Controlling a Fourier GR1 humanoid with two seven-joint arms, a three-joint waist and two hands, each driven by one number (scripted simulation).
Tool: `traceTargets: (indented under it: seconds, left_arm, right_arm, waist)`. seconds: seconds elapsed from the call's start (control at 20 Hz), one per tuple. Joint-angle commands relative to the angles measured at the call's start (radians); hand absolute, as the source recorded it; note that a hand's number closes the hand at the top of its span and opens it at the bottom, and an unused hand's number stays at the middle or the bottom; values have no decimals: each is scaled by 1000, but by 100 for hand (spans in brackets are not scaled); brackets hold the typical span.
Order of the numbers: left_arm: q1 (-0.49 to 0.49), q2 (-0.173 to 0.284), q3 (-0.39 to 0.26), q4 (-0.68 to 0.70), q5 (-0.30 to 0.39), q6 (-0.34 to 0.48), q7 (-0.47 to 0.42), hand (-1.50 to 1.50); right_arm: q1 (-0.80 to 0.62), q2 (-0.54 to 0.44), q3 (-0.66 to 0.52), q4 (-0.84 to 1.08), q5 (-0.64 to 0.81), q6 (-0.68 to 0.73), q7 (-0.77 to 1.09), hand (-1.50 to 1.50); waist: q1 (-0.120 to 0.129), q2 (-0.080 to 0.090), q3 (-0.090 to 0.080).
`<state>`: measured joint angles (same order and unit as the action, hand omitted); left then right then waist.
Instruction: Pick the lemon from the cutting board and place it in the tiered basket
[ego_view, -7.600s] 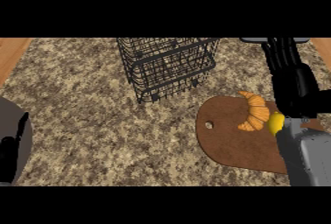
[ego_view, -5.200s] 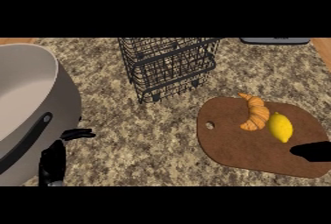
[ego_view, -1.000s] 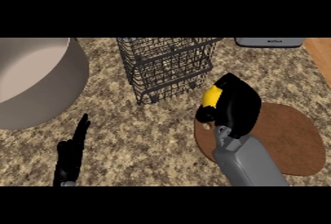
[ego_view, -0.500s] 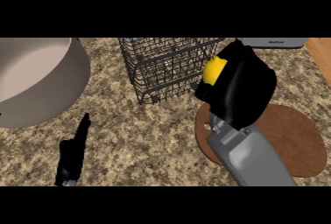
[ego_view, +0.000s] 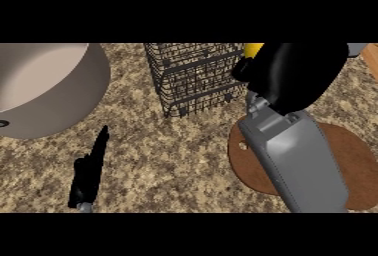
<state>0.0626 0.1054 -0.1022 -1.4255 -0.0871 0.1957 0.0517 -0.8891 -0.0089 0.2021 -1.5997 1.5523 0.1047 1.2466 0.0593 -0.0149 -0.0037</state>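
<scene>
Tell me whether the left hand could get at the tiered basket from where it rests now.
Probably yes. The left hand rests open, low on the counter, and only bare counter lies between it and the tiered basket. The right hand, holding the lemon, crowds the basket's right side only.

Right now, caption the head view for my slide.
Right hand carries the lemon beside the tiered basket.

My right hand (ego_view: 295, 72) has carried the lemon (ego_view: 253, 48) up off the cutting board (ego_view: 354, 165), closer to the tiered basket (ego_view: 196, 75).
</scene>
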Motion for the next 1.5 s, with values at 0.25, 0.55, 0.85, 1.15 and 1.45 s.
traceTargets:
  seconds: [0.25,0.55,0.85,1.15,1.45]
  left_arm:
    - [-14,-27,-34,6,10,-28,15,0]
    - [-37,-15,-23,27,2,-31,13,0]
    - [-27,8,-2,14,19,-52,4,0]
    - [-35,-1,-5,16,13,-43,16,0]
    - [-41,-28,-34,17,-16,-22,12,0]
  right_arm:
    - [-223,9,-155,163,2,109,241,150]
    - [-290,9,-190,346,-57,49,241,150]
    - [-324,9,-268,517,-78,-32,241,150]
    - [-326,8,-293,616,-92,-157,241,150]
    - [-281,8,-374,574,-187,-384,214,-150]
  waist:
    - [34,15,-1]
    - [45,26,0]
    - [40,30,1]
    - [49,31,1]
    - [49,36,5]
